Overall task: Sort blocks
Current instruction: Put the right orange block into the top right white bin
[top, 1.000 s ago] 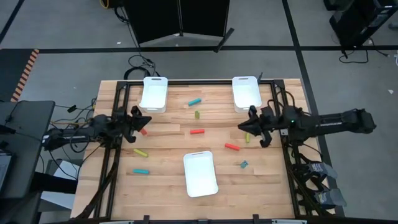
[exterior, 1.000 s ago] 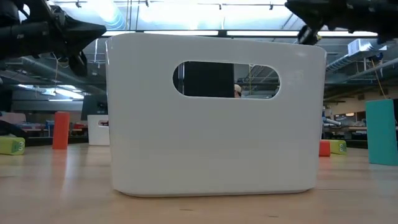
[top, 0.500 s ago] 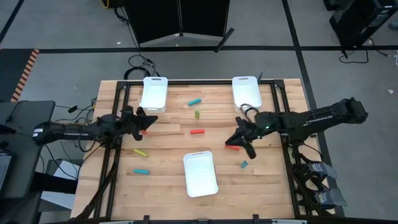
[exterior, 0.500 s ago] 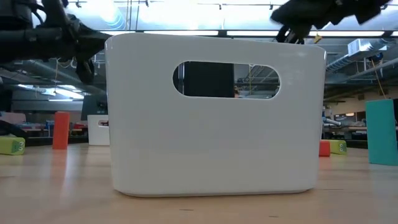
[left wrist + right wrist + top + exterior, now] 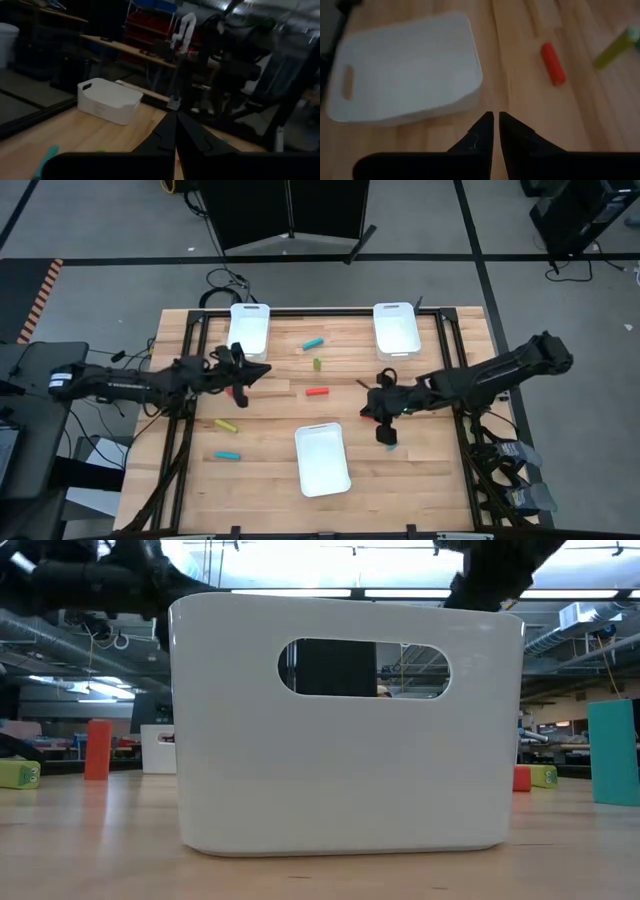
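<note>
- High view put your right gripper (image 5: pixel 385 423) well above the table (image 5: pixel 270 465), right of the near tray (image 5: pixel 322 459) and well short of the far right tray (image 5: pixel 397 329).
- Your right wrist view showed its fingers (image 5: pixel 481 134) almost together, only a thin slit between the tips and nothing gripped; beyond them lay a white tray (image 5: pixel 405 67), a red block (image 5: pixel 553 63) and a yellow-green block (image 5: pixel 616 48) on the wood.
- Just past that gripper in the high view, a sliver of a teal block (image 5: pixel 391 443) showed, on the table well below the fingers.
- Your left gripper (image 5: pixel 250 373) hung over the left part of the table, just in front of the far left tray (image 5: pixel 248 330), with a red block (image 5: pixel 236 392) peeking out right beside it.
- Your left wrist view showed those fingers (image 5: pixel 172 132) pressed together and holding nothing, pointing toward a white tray (image 5: pixel 109 99) across the table.
- Out from there, the loose blocks lay apart: a teal block (image 5: pixel 314 342) and a yellow-green block (image 5: pixel 317 364) between the two far trays, a red one (image 5: pixel 317 391) mid-table, and a yellow-green one (image 5: pixel 226 424) and a teal one (image 5: pixel 226 455) near the left front.
- Low view was mostly filled by the near tray's wall (image 5: pixel 345 780), with a red block standing upright (image 5: pixel 98 748) at one side and a tall teal block (image 5: pixel 613 752) at the other.
</note>
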### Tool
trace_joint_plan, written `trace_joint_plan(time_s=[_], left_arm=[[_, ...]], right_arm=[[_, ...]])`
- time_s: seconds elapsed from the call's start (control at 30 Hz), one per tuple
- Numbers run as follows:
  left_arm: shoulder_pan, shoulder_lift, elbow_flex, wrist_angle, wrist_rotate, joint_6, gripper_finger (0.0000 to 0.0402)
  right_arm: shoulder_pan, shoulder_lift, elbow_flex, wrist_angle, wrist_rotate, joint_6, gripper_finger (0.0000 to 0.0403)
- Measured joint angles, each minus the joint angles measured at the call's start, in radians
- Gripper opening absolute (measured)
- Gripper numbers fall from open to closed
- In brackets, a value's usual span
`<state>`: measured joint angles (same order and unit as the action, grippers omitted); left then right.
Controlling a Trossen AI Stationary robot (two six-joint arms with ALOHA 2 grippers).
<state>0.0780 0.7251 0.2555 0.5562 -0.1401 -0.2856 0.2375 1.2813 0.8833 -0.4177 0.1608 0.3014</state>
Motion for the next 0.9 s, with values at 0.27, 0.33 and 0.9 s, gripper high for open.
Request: trace_joint_plan(time_s=[0.27,0.33,0.9], left_arm=[[0.000,0.134,0.191,-0.206,-0.093,0.024,0.0046],[0.000,0.158,0.216,-0.216,-0.104,0.024,0.0055],[-0.003,0.145,0.231,-0.211,-0.166,0.084,0.0070]], right_arm=[[-0.019,0.142,0.000,-0.071,0.002,0.046,0.0068],[-0.029,0.171,0.000,-0.080,0.003,0.047,0.0080],[-0.052,0.266,-0.001,-0.140,0.033,0.047,0.0201]])
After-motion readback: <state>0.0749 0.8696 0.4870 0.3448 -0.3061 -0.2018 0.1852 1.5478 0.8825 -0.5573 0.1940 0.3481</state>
